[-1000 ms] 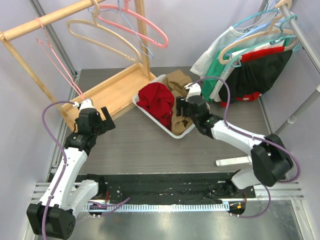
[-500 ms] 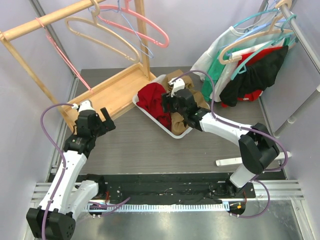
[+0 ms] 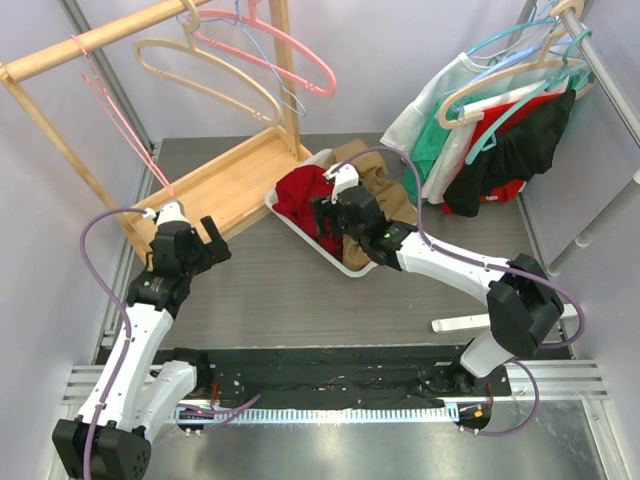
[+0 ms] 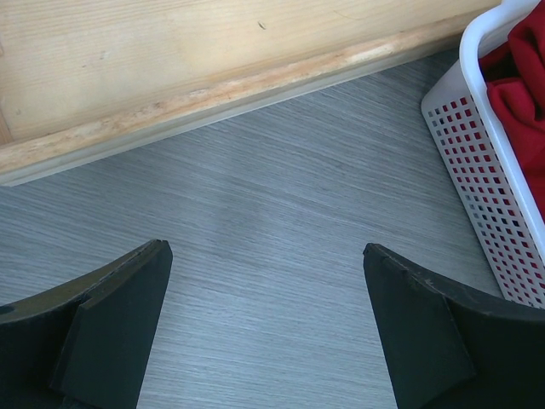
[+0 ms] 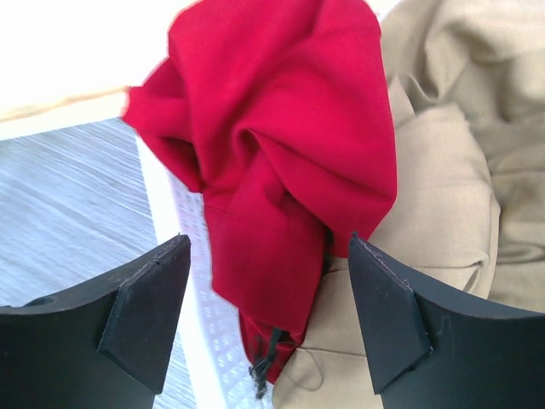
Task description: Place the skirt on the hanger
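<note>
Hovering wide open above the basket (image 5: 200,332), right claw (image 5: 268,256) faces the bunched red garment (image 5: 272,128) dead ahead; left claw (image 4: 264,324), also wide, sits well apart.

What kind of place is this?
Probably a robot test booth staged like a closet: a wooden hanger rack, a white basket of clothes, and hung garments on a rail.

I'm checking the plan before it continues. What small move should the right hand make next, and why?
Probably move the right hand forward, the way its fingers point, and close it on the red garment. The hand is open and empty, and the red garment sits bunched right ahead of its gap, on top of the tan clothing in the white basket. I can't tell whether the red piece is the skirt.
</note>
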You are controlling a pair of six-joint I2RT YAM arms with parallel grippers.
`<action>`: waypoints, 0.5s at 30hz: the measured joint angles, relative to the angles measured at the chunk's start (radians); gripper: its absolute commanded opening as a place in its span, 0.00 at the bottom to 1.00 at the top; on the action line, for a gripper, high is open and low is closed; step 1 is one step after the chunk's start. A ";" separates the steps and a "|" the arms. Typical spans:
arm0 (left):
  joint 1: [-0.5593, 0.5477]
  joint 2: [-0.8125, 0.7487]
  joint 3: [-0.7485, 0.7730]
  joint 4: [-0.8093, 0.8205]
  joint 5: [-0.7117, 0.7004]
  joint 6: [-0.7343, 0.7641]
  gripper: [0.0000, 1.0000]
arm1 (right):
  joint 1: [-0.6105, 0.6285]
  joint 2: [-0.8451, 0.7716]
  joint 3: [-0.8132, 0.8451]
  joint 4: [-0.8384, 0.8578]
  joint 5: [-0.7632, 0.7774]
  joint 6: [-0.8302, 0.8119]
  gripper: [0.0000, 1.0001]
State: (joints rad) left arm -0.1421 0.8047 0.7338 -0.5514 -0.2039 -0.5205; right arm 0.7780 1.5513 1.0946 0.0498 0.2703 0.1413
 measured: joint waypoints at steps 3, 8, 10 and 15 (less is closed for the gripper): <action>0.000 -0.001 -0.004 0.000 0.007 0.000 1.00 | -0.001 0.040 0.019 -0.024 0.016 0.013 0.70; 0.000 0.000 -0.004 0.000 0.014 0.000 1.00 | -0.003 0.138 0.084 -0.085 0.014 0.024 0.06; 0.000 -0.001 -0.004 0.000 0.015 0.000 1.00 | -0.003 0.167 0.119 -0.112 0.007 0.032 0.01; 0.000 -0.001 -0.004 0.000 0.020 0.000 1.00 | -0.003 0.167 0.161 -0.155 0.009 0.046 0.01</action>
State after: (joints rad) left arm -0.1421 0.8040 0.7296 -0.5510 -0.1841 -0.5201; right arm 0.7750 1.7184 1.2552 -0.1055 0.2790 0.1871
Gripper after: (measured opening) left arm 0.996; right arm 0.075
